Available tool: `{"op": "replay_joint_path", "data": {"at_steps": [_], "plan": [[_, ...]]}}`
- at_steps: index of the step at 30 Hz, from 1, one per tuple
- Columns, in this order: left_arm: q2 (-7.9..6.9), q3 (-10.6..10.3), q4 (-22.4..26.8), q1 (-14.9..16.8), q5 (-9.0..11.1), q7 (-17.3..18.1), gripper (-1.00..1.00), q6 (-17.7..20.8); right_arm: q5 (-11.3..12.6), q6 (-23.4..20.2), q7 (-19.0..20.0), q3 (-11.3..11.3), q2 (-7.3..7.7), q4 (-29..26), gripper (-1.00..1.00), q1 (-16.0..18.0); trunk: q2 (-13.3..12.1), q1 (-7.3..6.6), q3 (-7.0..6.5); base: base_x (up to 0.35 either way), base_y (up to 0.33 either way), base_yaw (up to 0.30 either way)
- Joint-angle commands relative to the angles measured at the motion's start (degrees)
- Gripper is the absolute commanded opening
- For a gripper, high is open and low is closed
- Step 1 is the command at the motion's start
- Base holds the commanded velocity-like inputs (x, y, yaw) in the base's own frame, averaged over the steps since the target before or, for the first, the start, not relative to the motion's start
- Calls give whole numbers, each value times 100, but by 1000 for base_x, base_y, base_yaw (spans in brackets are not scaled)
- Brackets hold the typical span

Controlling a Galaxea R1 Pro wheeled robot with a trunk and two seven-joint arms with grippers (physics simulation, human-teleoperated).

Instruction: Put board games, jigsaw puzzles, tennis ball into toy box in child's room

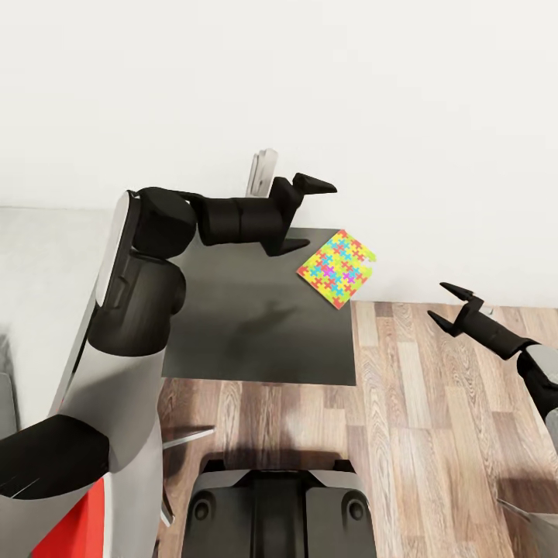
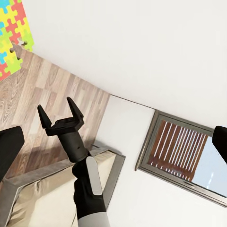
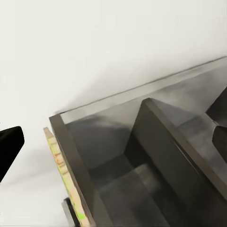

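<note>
Your head view held, at frame centre, a dark grey cabinet top [image 1: 256, 325], flat and matte, set against a plain white wall [image 1: 310, 77]; wood-plank floor [image 1: 434, 403] filled the lower right; a pale grey-white surface [image 1: 39, 256] lay at the left edge.

One jigsaw puzzle [image 1: 337, 268] lay flat on the cabinet's far right corner, its edge overhanging slightly; in your left wrist view it sat in the upper left corner.

Your left gripper [image 1: 304, 215] hung over the cabinet just left of the puzzle, fingers spread, holding nothing.

Your right gripper [image 1: 453, 307] hovered over the floor at the right, fingers spread and empty.

Your left wrist view also showed a grey-framed window [image 2: 187, 158] and a beige mattress [image 2: 42, 203] in a grey frame.
</note>
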State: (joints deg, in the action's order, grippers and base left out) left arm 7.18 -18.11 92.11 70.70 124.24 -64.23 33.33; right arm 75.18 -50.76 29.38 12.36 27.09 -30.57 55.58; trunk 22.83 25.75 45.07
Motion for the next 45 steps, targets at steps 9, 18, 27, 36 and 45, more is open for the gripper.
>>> {"op": "replay_joint_path", "data": {"at_steps": [9,18,27,36,45], "plan": [[3,9,0,5,22,-38,100,33,-21,-32,23,-173,-124,-98,100,8,9,3,7,0,0,7],[-2,14,0,5,22,-37,100,33,-24,-21,31,-453,-220,-143,100,18,9,3,7,0,0,2],[-5,17,0,5,22,-37,100,33,-27,-15,32,-538,-250,-152,100,22,9,3,7,0,0,89],[0,17,0,8,22,-37,100,33,-28,-13,33,-558,-254,-154,100,22,9,3,7,0,0,218],[2,18,0,14,22,-37,100,33,-28,-16,37,-563,-253,-157,100,23,9,3,7,0,0,238]]}}
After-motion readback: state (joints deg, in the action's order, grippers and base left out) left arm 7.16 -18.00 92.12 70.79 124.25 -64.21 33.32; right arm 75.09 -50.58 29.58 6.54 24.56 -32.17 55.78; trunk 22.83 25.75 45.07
